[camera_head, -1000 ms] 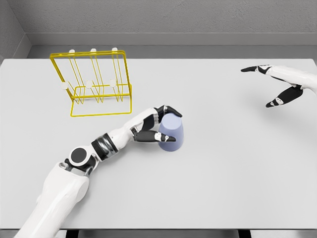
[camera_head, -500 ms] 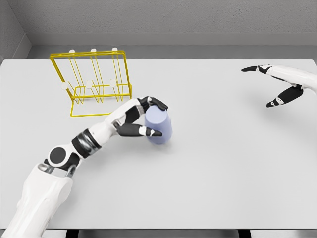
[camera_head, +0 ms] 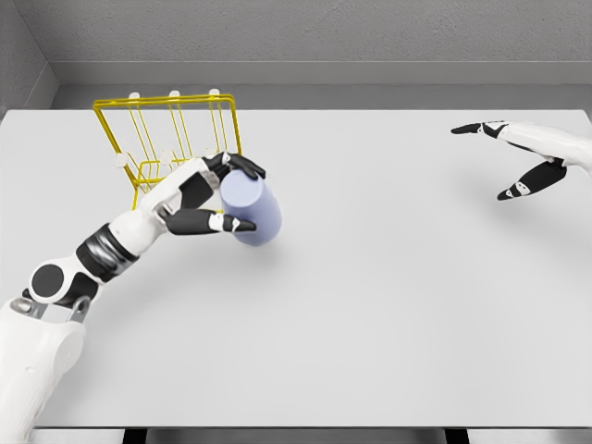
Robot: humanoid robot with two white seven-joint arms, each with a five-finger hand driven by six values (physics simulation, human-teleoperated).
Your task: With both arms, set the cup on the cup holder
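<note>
A pale lilac cup [camera_head: 252, 211] hangs above the table, tilted, with my left hand [camera_head: 225, 191] shut on it; thumb below, fingers over the top. The cup sits just right of the yellow wire cup holder [camera_head: 172, 148], whose white-tipped pegs stand at the back left. My forearm covers the holder's lower front rail. My right hand [camera_head: 504, 159] hovers at the far right edge, fingers spread, holding nothing.
The grey table [camera_head: 388, 305] stretches wide between the two hands. A grey wall runs along the back edge, and the left wall comes close to the holder.
My left hand has lifted the cup off the table and carried it up and left toward the holder, tilting it. The right hand has stayed put.
</note>
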